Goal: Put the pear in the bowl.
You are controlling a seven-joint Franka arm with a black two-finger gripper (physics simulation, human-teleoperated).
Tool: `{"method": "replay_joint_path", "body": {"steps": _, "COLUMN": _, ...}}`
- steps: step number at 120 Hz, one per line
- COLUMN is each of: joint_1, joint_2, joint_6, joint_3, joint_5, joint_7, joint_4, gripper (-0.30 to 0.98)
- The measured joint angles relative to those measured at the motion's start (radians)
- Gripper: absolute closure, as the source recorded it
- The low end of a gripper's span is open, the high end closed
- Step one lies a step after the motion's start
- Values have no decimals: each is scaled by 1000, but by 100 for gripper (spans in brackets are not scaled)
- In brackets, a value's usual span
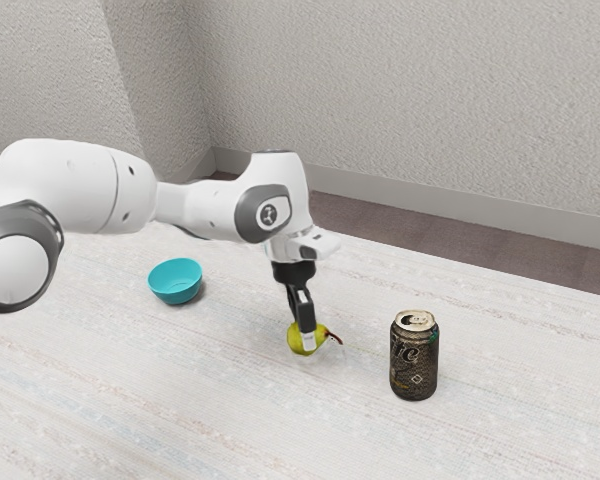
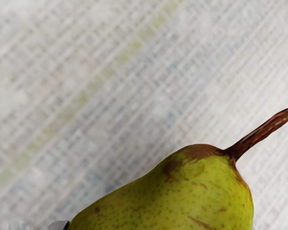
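Observation:
My gripper (image 1: 305, 325) points down at the pear (image 1: 297, 338) in the exterior view, one finger lying across the fruit's near side. The gripper is shut on the pear, whose brown stem sticks out toward the exterior view's right. The wrist view has the pear (image 2: 182, 196) large at its lower edge, with a small bit of one finger against its left side. Toward the exterior view's left stands the turquoise bowl (image 1: 175, 282), upright and apart from the gripper, with no fruit visible inside. Whether the pear touches the table I cannot tell.
A dark drink can (image 1: 414, 356) stands upright on the pale table (image 1: 210, 410), on the exterior view's right of the pear. A textured wall rises behind the table.

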Motion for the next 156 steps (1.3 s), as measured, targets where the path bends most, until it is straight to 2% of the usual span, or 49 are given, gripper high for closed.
{"method": "replay_joint_path", "body": {"steps": 27, "joint_1": 117, "joint_2": -63, "joint_6": 6, "joint_3": 10, "joint_5": 8, "joint_7": -10, "joint_4": 0, "gripper": 48}}
{"method": "replay_joint_path", "body": {"steps": 58, "joint_1": 253, "joint_2": -100, "joint_6": 11, "joint_3": 36, "joint_5": 14, "joint_7": -18, "joint_4": 1, "gripper": 51}}
{"method": "replay_joint_path", "body": {"steps": 77, "joint_1": 286, "joint_2": -117, "joint_6": 12, "joint_3": 92, "joint_5": 15, "joint_7": -21, "joint_4": 18, "gripper": 51}}
{"method": "replay_joint_path", "body": {"steps": 105, "joint_1": 296, "joint_2": -63, "joint_6": 11, "joint_3": 157, "joint_5": 13, "joint_7": -14, "joint_4": 58, "gripper": 48}}
{"method": "replay_joint_path", "body": {"steps": 110, "joint_1": 297, "joint_2": -55, "joint_6": 11, "joint_3": 162, "joint_5": 11, "joint_7": -13, "joint_4": 59, "gripper": 46}}
{"method": "replay_joint_path", "body": {"steps": 133, "joint_1": 309, "joint_2": -28, "joint_6": 2, "joint_3": 168, "joint_5": -3, "joint_7": 2, "joint_4": 60, "gripper": 20}}
{"method": "replay_joint_path", "body": {"steps": 156, "joint_1": 310, "joint_2": -78, "joint_6": -12, "joint_3": 166, "joint_5": -7, "joint_7": 17, "joint_4": 58, "gripper": 8}}
